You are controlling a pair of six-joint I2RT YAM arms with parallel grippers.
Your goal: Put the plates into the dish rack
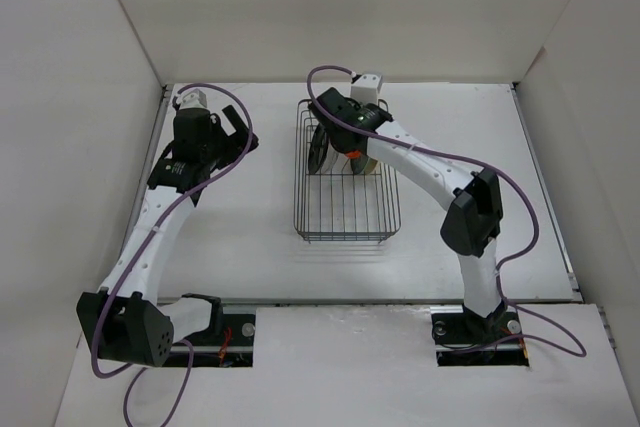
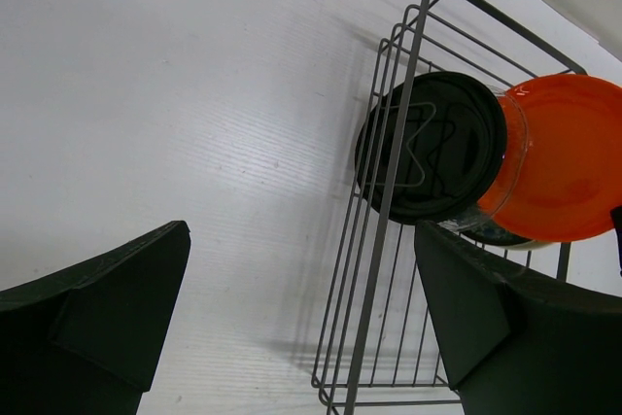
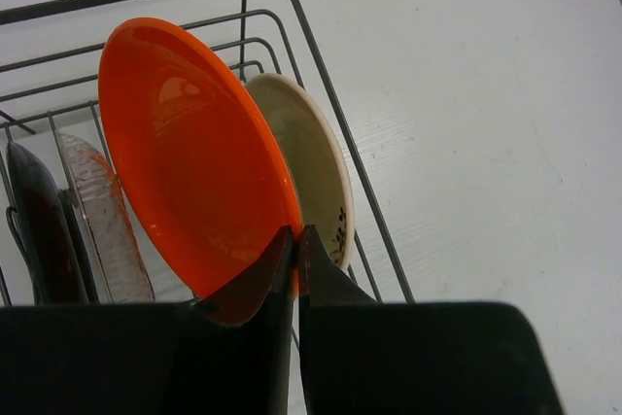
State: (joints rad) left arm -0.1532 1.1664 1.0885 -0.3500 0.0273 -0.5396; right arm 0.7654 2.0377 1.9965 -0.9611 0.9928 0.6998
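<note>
The right end effector (image 3: 296,236) is shut, its two fingers pinched on the lower rim of the orange plate (image 3: 194,162), one finger against the plate's glossy face and the other against its back. The plate stands on edge inside the rack (image 3: 292,9), leaning a little, and rises up and away from the fingertips in the right wrist view. Just behind it, on the side towards the rack's wall, stands the cream plate (image 3: 313,157), with dark marks near its lower edge; whether the two touch cannot be told. On the orange plate's other side stand the glass plate (image 3: 102,211) and then the black plate (image 3: 39,221), both on edge between the wires. From above, all of these plates are bunched at the far end of the rack, which sits near the middle of the table (image 1: 250,207), with the right arm reaching over it from the near right. The left end effector (image 2: 301,230) is wide open and holds nothing; it hangs over bare table well to the left of the rack, its camera looking across at the black plate and the orange plate through the rack's side wires.
</note>
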